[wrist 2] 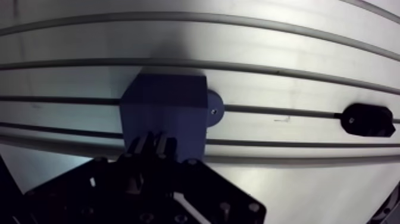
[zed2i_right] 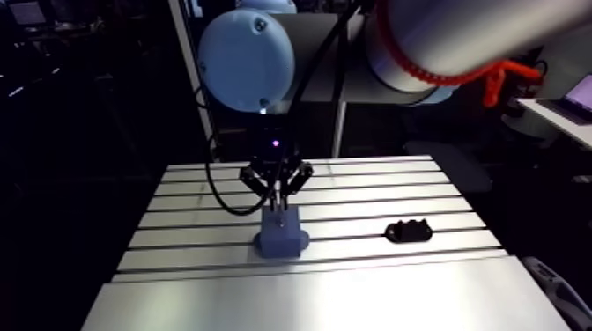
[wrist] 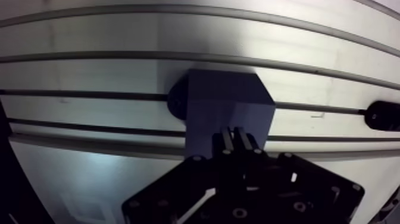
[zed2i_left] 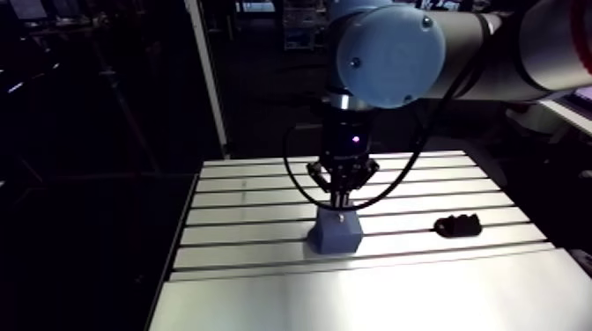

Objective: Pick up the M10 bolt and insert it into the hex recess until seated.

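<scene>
Claw (wrist: 238,134) covers the block (wrist: 229,107) top: recess hidden, can't tell if a bolt is there. Black part (wrist: 384,115) near bench (zed2i_left: 396,295) right edge, cut off in one wrist eye, too dark to identify.

Slotted aluminium surface (zed2i_left: 264,290) catching bright glare, dark grooves across it, dim room beyond, pale post (zed2i_left: 206,79) behind

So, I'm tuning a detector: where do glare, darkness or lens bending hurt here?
Wrist view: grooves of the slotted aluminium table bow, and glare whitens it beside the blue boxy block. Arm view: dim surroundings; the small black part is just a silhouette.
</scene>
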Tool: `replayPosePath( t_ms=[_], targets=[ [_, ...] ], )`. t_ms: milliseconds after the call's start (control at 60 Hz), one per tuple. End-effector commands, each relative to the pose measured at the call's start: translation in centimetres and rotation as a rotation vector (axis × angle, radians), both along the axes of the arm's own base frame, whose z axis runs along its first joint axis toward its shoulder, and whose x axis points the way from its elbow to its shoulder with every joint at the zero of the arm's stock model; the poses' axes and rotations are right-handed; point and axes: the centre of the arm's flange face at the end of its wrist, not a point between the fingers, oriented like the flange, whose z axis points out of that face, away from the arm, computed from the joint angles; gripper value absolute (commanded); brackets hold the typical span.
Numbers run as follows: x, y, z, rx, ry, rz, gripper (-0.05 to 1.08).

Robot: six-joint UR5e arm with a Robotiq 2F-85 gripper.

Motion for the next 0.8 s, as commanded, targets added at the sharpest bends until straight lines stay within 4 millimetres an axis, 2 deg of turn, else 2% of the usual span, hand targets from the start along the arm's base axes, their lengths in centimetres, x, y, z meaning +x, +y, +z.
replayPosePath(
  t_ms=[17, 250, 350, 567, 667, 700, 783, 800],
  targets=[
    [-0.1, -0.1, 0.9, 0.007, -0.032, 0.004, 0.0],
    [-0.1, 0.1, 3.0, 0.023, -0.027, -0.003, 0.0],
    [-0.6, 0.1, 4.8, 0.028, -0.016, -0.029, 0.0],
    [-0.8, 0.1, 7.2, 0.03, -0.018, -0.05, 0.0],
    [-0.9, 0.0, 9.2, 0.037, 0.0, -0.082, 0.0],
    [-0.9, -0.2, 11.0, 0.036, 0.012, -0.083, 0.0],
    [-1.0, -0.2, 12.7, 0.033, 0.006, -0.083, 0.0],
    [-1.1, -0.3, 13.6, 0.03, 0.003, -0.085, 0.0]
  ],
)
